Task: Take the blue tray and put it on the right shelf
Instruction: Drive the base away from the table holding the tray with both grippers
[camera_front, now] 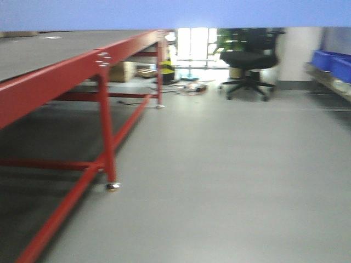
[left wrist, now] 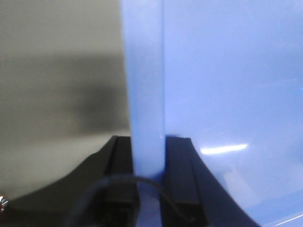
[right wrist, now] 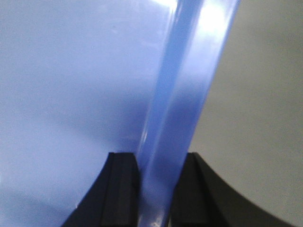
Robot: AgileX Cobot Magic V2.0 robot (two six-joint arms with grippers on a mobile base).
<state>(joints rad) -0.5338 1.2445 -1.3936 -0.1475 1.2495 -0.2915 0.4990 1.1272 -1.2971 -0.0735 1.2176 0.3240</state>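
Left gripper point(left wrist: 147, 150) and right gripper point(right wrist: 154, 163) are each clamped on the rolled rim of the blue tray point(camera_front: 164, 13) — black fingers point(left wrist: 177, 161) pinch it from either side with no slack showing. Glossy and pale periwinkle, the tray is held aloft, its edge a band across the top of the front view, above the red-framed table point(camera_front: 82, 63). Right of that table the grey floor point(camera_front: 230, 181) lies open — an office chair point(camera_front: 249, 57) stands beyond the table's far end, and furthest right the blurred right shelf point(camera_front: 329, 82) carries dark-blue bins point(camera_front: 332, 60).
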